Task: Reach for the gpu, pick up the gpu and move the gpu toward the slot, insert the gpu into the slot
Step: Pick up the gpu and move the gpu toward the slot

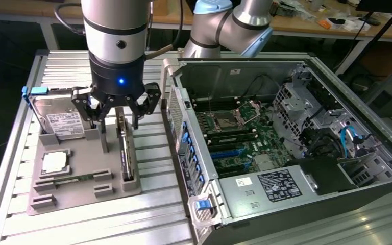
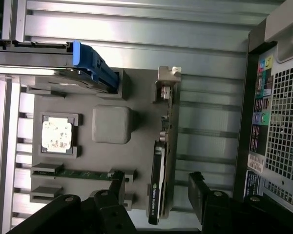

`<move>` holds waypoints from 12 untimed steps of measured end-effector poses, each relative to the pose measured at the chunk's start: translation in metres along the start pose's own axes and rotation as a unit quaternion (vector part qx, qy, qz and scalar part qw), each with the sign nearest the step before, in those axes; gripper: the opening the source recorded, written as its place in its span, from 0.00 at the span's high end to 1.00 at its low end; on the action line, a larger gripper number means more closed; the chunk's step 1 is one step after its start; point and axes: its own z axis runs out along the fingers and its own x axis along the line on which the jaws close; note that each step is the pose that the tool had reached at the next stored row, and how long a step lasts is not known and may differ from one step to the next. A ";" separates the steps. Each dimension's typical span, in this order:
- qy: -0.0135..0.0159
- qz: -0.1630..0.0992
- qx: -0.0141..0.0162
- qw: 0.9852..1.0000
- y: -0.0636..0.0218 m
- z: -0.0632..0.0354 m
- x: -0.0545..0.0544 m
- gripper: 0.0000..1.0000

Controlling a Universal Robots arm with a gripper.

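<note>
The gpu stands on its edge in the right-hand groove of a grey holder, a thin dark card with its silvery bracket at the far end. My gripper hangs open just above it, one black finger on each side of the card. In the wrist view the gpu runs between my two fingertips, and neither touches it; the gripper holds nothing. In the open computer case, a blue slot shows on the motherboard.
On the holder also sit a hard drive with a blue frame, a square processor chip and a green memory stick. The case wall rises close beside the gpu, on the exterior view's right.
</note>
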 end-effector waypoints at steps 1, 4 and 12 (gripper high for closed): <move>0.000 0.000 0.001 1.000 0.0000 0.0011 0.000 0.36; 0.000 0.000 0.005 1.000 0.0002 0.0038 0.000 0.36; -0.004 0.001 0.020 1.000 0.0019 0.0082 -0.001 0.36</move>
